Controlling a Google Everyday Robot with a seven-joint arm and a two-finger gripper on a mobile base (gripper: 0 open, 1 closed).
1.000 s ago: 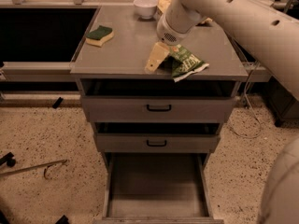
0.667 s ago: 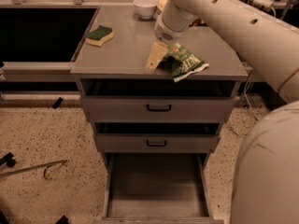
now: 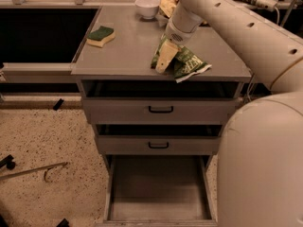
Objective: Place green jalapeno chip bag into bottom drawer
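Observation:
The green jalapeno chip bag lies crumpled near the front right of the grey cabinet top. My gripper reaches down from the upper right and is open at the bag's left part, with green foil bunched on both sides of its cream fingers. The bag still touches the cabinet top. The bottom drawer is pulled fully open below, and its flat grey floor is bare.
A green-topped yellow sponge lies at the top's left. A white bowl and a brown and yellow snack bag stand at the back. The two upper drawers are slightly open. My arm's bulk fills the right foreground.
The gripper has settled lower onto the bag and the bag's left part now bunches around the fingers. My arm fills more of the right side of the view.

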